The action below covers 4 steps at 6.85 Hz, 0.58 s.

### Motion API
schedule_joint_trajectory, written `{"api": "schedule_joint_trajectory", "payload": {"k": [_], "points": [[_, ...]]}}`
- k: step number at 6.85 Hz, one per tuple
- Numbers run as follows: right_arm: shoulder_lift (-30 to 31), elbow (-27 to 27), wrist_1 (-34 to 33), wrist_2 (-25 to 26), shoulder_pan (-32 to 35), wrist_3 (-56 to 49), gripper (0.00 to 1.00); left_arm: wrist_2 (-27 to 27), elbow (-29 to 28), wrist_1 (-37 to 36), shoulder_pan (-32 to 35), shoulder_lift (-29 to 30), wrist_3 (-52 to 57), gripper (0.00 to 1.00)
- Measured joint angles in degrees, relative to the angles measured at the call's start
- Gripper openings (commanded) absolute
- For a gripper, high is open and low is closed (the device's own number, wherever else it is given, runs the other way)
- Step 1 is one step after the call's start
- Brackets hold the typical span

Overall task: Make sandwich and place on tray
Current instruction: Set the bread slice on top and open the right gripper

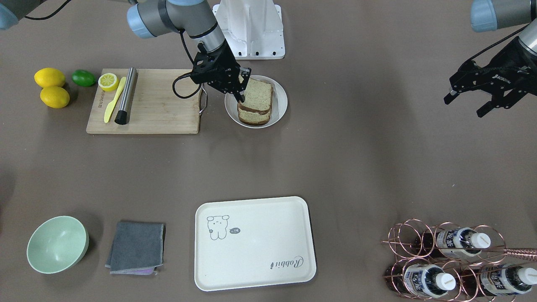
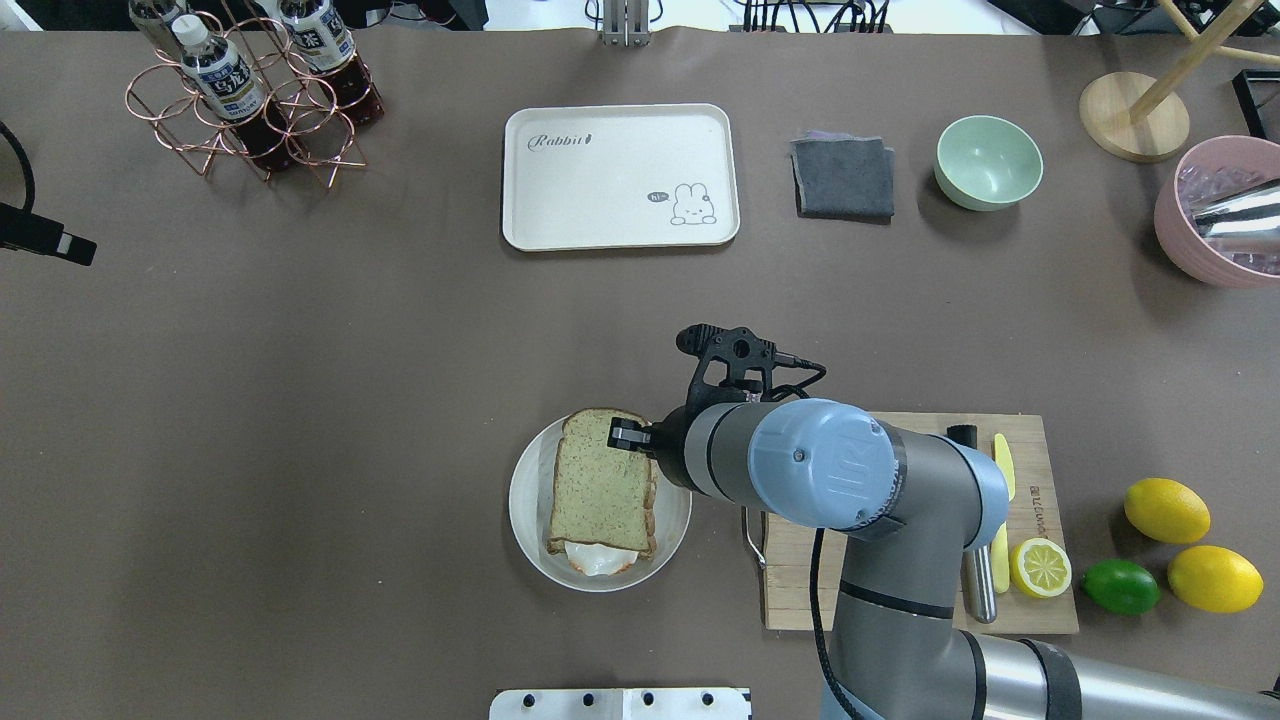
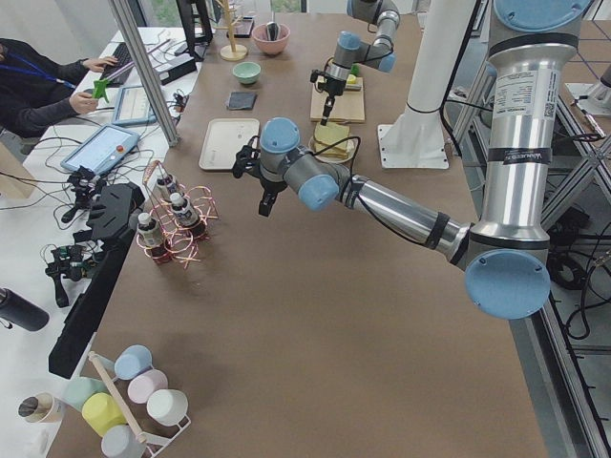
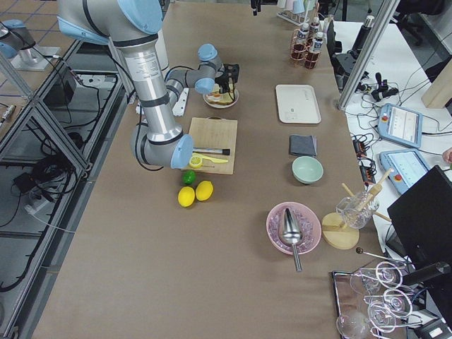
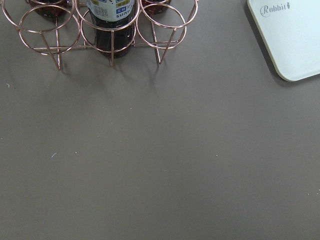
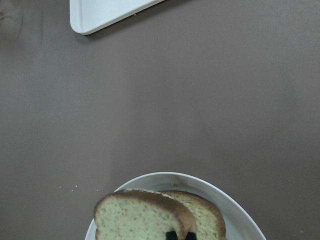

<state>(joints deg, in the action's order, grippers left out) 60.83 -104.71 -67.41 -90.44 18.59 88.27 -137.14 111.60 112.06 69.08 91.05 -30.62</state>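
Observation:
The sandwich (image 1: 256,102) lies on a round white plate (image 1: 282,93): two speckled slices, slightly offset, with the fried egg (image 2: 600,558) peeking out at the near edge. My right gripper (image 1: 242,97) is at the slices' corner, with its fingertips (image 6: 173,235) close together on the top slice's crust (image 6: 135,217). It also shows in the overhead view (image 2: 628,436). The cream tray (image 1: 255,243) lies bare across the table. My left gripper (image 1: 463,107) hangs open and empty, well off to the side.
A wooden cutting board (image 1: 159,105) with a yellow knife, a metal rod and a half lemon lies beside the plate. Lemons and a lime (image 1: 84,78) lie beyond it. A green bowl (image 1: 57,244), a grey cloth (image 1: 136,247) and a copper bottle rack (image 1: 453,260) flank the tray.

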Motion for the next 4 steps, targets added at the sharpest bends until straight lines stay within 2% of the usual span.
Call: {"api": "schedule_joint_trajectory", "payload": {"k": [4], "points": [[-0.9, 2.7, 0.3, 0.2, -0.6, 0.0, 0.00, 0.0, -0.1, 0.0, 0.0, 0.0, 0.0, 0.98]]}}
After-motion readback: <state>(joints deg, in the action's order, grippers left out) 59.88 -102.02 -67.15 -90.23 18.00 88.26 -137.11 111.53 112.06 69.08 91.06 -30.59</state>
